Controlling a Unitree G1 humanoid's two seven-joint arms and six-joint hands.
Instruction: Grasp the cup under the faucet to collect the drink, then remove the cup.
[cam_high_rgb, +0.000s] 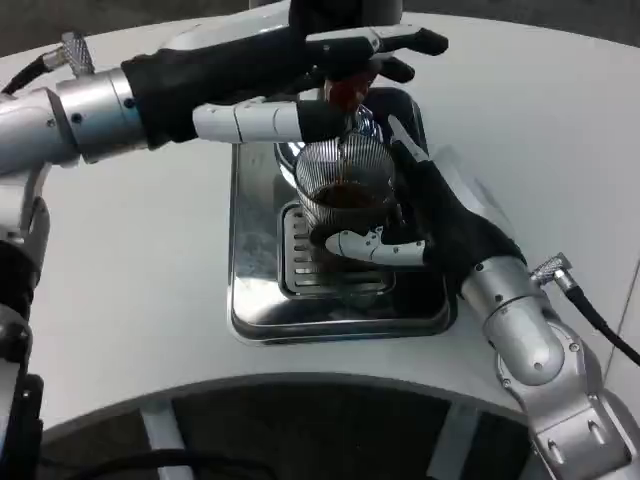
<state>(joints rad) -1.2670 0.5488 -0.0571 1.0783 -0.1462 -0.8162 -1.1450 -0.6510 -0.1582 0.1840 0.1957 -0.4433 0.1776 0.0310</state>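
A ribbed clear glass cup is held above the grated drip tray under the faucet, with dark drink in its lower part. My right hand comes in from the right and grips the cup, thumb across its front and fingers behind it. The faucet's red handle sits just above the cup. My left hand reaches across from the left, with the red handle between its thumb and the fingers above. The spout itself is mostly hidden behind the left thumb.
The steel base of the dispenser frames the tray in the middle of the white table. The table's curved front edge runs below it. Cables trail from both wrists.
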